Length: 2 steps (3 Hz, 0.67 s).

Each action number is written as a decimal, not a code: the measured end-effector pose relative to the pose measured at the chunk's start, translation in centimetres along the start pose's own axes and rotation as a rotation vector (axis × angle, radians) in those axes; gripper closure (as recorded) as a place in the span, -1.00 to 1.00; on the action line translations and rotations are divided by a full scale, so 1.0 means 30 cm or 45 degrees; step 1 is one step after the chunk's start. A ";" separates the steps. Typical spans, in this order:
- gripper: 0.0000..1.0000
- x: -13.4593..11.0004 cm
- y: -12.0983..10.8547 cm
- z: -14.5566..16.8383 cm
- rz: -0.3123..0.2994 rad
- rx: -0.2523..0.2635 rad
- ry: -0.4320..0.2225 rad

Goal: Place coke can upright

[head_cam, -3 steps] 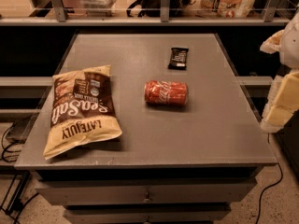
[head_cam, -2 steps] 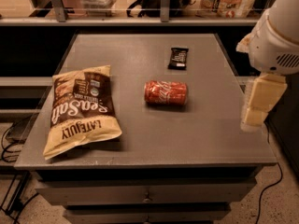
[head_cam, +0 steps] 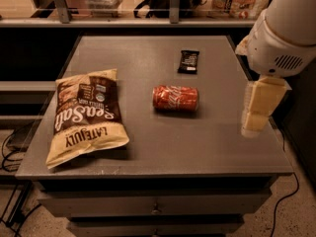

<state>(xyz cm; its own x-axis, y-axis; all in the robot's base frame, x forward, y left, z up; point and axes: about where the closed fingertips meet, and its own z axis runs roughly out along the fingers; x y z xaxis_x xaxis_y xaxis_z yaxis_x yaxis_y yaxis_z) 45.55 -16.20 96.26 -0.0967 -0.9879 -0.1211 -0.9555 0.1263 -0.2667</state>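
The coke can (head_cam: 176,98) is red with white script and lies on its side near the middle of the grey cabinet top (head_cam: 158,142). My gripper (head_cam: 255,116) hangs at the right, over the top's right edge, to the right of the can and apart from it. It holds nothing.
A brown and cream chip bag (head_cam: 85,115) lies flat at the left of the top. A small dark snack bar wrapper (head_cam: 188,61) lies behind the can. A shelf with a rail and clutter runs along the back. Cables trail on the floor at left and right.
My arm has swung in from the right edge of view. The gripper has moved left, toward the table's right edge. The can, bag and wrapper have not moved.
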 end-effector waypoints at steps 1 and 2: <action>-1.00 -0.105 -0.018 0.035 -0.083 -0.018 -0.022; -1.00 -0.216 -0.048 0.099 -0.161 -0.050 -0.046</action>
<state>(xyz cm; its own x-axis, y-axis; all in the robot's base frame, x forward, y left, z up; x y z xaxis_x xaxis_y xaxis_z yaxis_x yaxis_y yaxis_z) 48.39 -9.72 94.60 0.0349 -0.9917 -0.1237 -0.9697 -0.0036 -0.2442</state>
